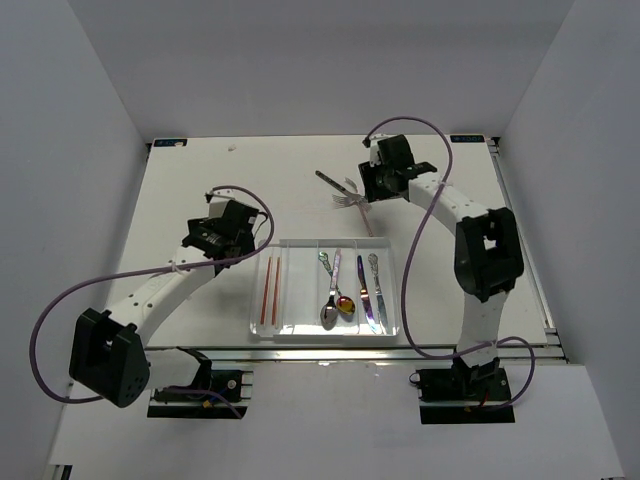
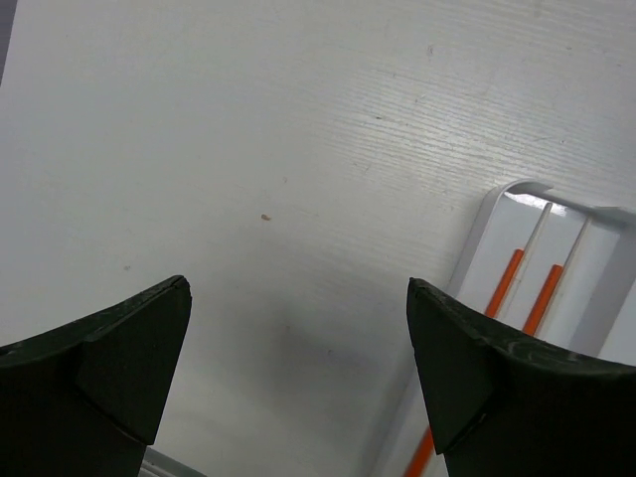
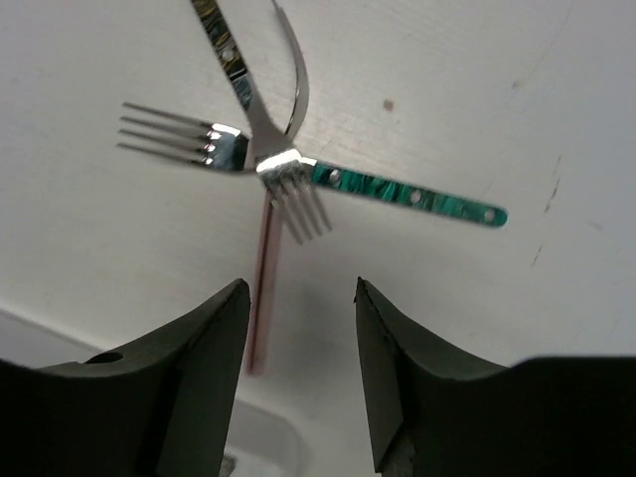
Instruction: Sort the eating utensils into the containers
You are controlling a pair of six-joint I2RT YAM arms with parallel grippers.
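Note:
A clear tray (image 1: pixel 290 258) with four long compartments lies at the table's near middle. Two red-orange chopsticks (image 1: pixel 269 291) lie in its leftmost compartment and also show in the left wrist view (image 2: pixel 517 280). Two spoons (image 1: pixel 331 305) lie in the third compartment and two knives (image 1: pixel 368 297) in the fourth. Three forks lie crossed on the table beyond the tray (image 1: pixel 349 197): a teal-handled one (image 3: pixel 407 192), a dark iridescent-handled one (image 3: pixel 225 50) and a pink-handled one (image 3: pixel 263 288). My right gripper (image 3: pixel 298 293) is open and empty just right of them. My left gripper (image 2: pixel 298 288) is open and empty left of the tray.
The tray's far rim (image 3: pixel 260 437) shows under my right gripper. The tray's corner (image 2: pixel 517 191) is just right of my left gripper. White walls enclose the table on three sides, and purple cables loop from both arms.

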